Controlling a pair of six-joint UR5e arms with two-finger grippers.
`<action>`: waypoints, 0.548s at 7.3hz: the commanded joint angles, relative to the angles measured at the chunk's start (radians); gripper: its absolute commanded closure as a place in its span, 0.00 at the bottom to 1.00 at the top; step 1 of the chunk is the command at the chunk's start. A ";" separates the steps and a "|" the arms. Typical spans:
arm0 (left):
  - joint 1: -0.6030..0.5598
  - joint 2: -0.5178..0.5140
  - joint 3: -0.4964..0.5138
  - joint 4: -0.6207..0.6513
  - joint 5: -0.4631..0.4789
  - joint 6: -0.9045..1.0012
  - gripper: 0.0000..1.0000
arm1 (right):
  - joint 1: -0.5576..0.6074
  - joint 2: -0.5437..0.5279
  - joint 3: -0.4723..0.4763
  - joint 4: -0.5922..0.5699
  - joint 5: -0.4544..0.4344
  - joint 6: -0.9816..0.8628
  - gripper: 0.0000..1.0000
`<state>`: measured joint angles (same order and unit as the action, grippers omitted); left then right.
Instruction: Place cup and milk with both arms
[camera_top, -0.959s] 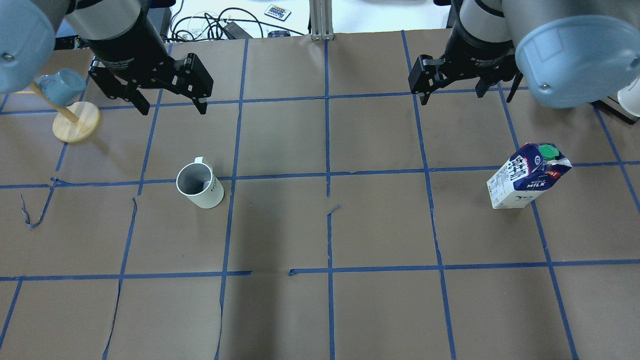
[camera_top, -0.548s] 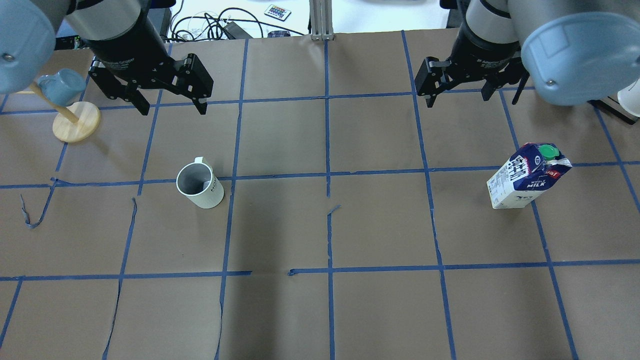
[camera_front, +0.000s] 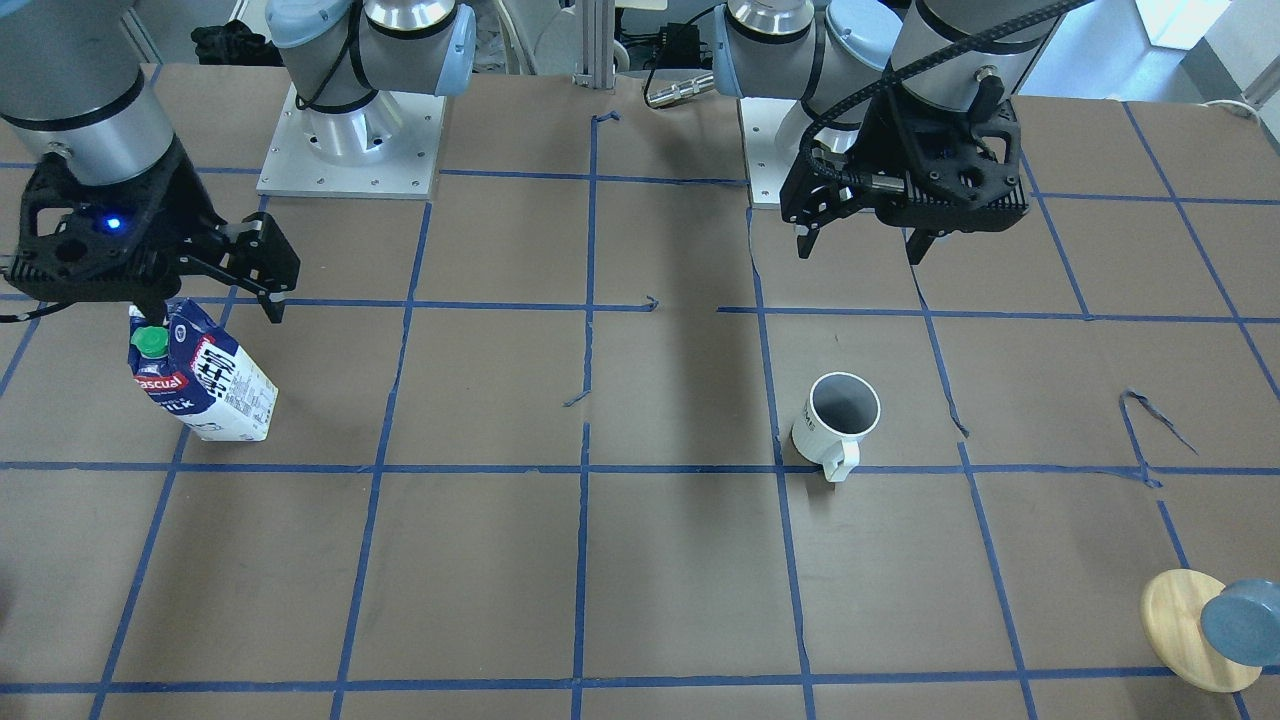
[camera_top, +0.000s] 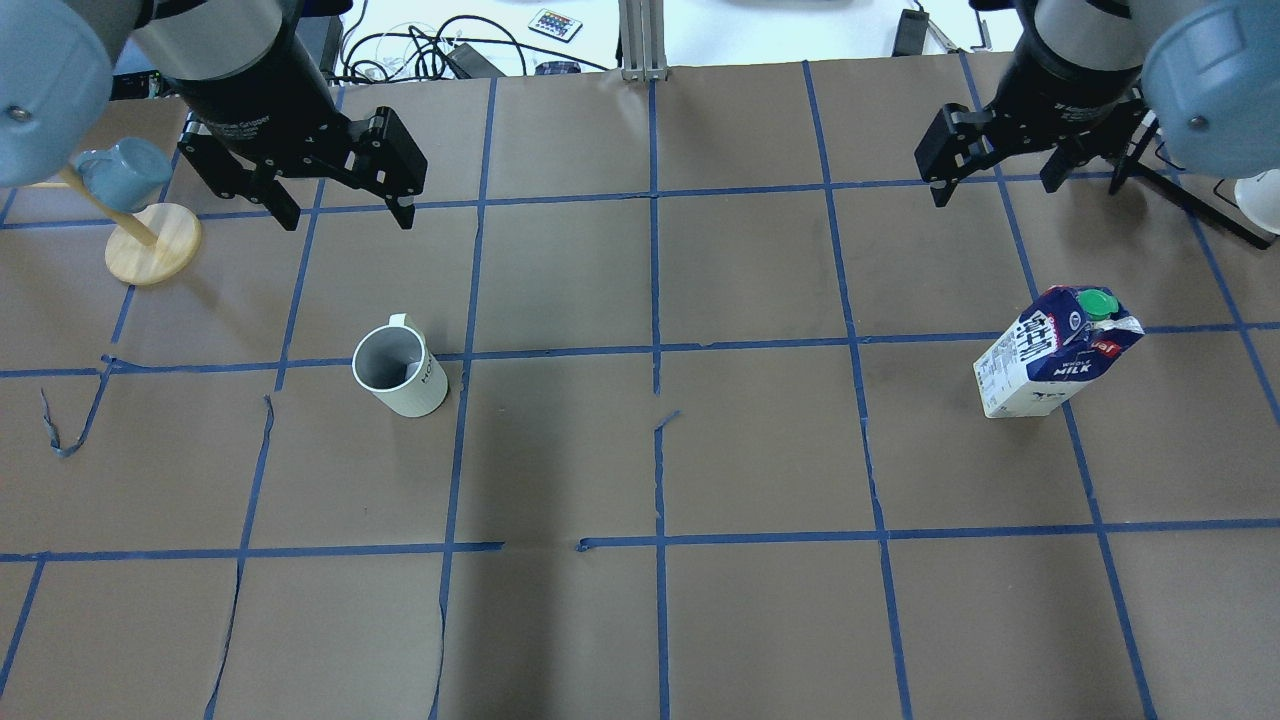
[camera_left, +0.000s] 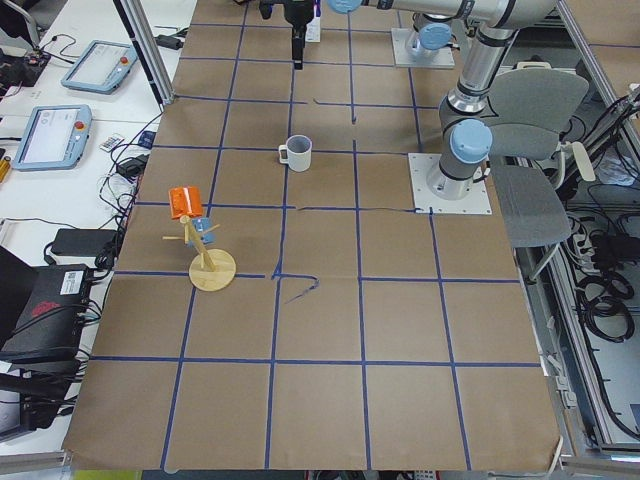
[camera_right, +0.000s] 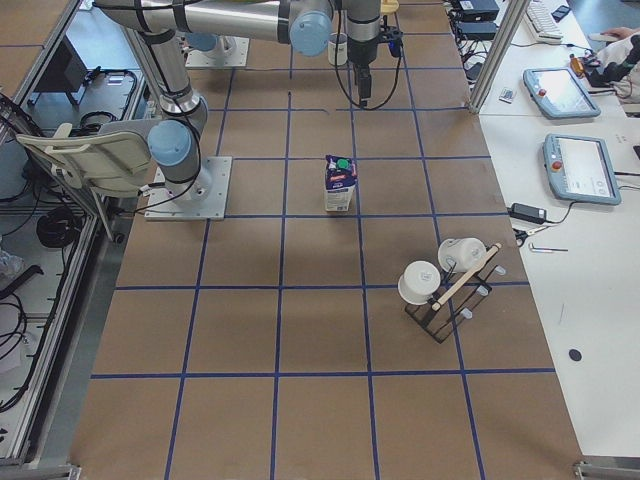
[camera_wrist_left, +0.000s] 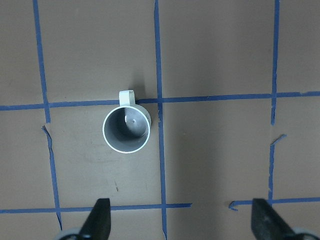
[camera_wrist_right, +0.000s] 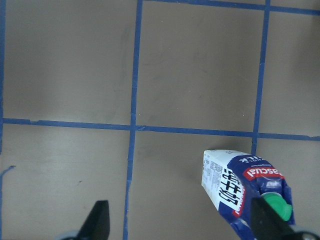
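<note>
Left gripper (camera_top: 347, 215) far left, fingers spread, holding nothing. Right gripper (camera_top: 995, 190) far right, likewise. Cup (camera_top: 398, 372) upright left of centre, handle pointing far. Milk (camera_top: 1055, 352) upright at right.

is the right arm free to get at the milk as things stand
Probably yes. The right gripper hangs open above the table, and the milk stands upright with nothing close around it. In the wrist view the carton sits off to one side, so the arm likely must centre first.
</note>
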<state>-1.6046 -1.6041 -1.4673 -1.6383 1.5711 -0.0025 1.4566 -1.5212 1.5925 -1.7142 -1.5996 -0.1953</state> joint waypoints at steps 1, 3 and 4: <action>-0.003 -0.005 -0.005 0.000 0.000 -0.007 0.00 | -0.086 0.025 0.003 0.001 0.001 -0.126 0.00; -0.003 -0.005 -0.008 -0.002 0.001 -0.005 0.00 | -0.140 0.058 0.004 0.001 0.001 -0.197 0.00; -0.003 -0.005 -0.008 -0.002 0.001 -0.007 0.00 | -0.153 0.073 0.013 -0.004 -0.003 -0.232 0.00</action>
<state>-1.6075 -1.6089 -1.4750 -1.6393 1.5722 -0.0083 1.3262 -1.4670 1.5985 -1.7142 -1.5995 -0.3828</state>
